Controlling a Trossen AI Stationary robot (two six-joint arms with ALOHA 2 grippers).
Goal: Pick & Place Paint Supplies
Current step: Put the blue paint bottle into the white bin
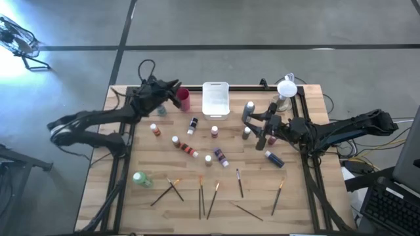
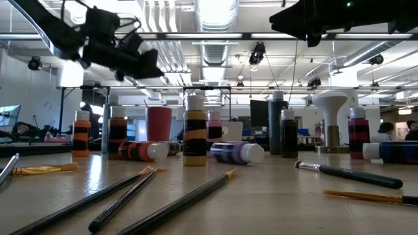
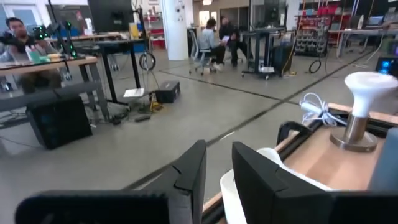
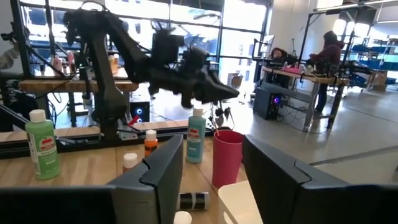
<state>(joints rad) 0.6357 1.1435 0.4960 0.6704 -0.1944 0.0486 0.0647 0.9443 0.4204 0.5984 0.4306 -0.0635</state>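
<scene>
Dark and raised, the left gripper hangs at the table's far edge beside the magenta cup, fingers parted, grasping nothing. The right gripper reaches level above the bottles, fingers released and empty, with the white tray just ahead. The right wrist view shows the teal bottle upright under the left gripper. Paint bottles scatter mid-table between both grippers; paintbrushes lie along the near edge, with bare wood between them.
</scene>
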